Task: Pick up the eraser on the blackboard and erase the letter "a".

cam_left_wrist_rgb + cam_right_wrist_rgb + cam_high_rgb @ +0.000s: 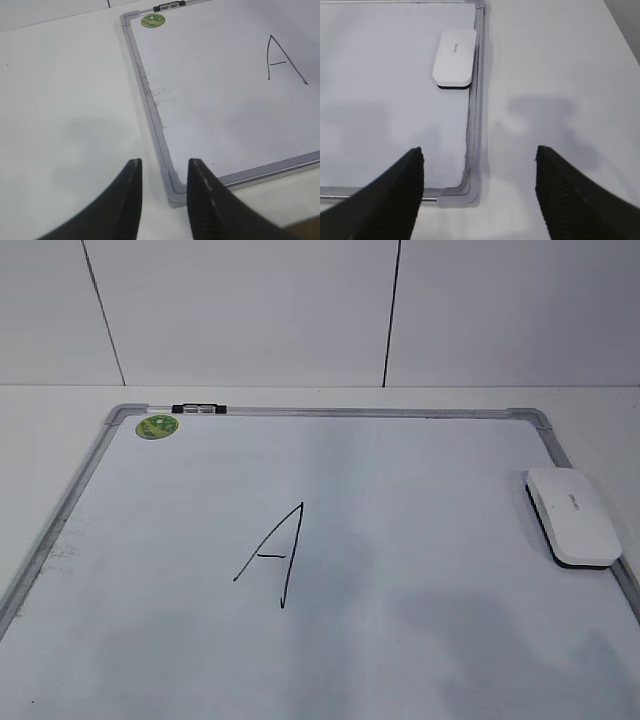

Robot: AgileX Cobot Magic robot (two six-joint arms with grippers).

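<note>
The white eraser (572, 513) lies flat on the blackboard (420, 540), against its right frame edge; it also shows in the right wrist view (454, 57). A large capital "A" (275, 555) is drawn mid-board and shows in the left wrist view (284, 60). No small lowercase "a" is visible in any view. My right gripper (480, 150) is wide open and empty above the board's near right corner, well short of the eraser. My left gripper (165, 162) is open and empty above the board's near left corner. Neither gripper shows in the exterior view.
A round green sticker (157, 426) marks the board's far left corner, with a small black clip (198, 409) on the top frame beside it. Faint smudges (159, 95) lie along the board's left edge. White table surrounds the board; a white wall stands behind.
</note>
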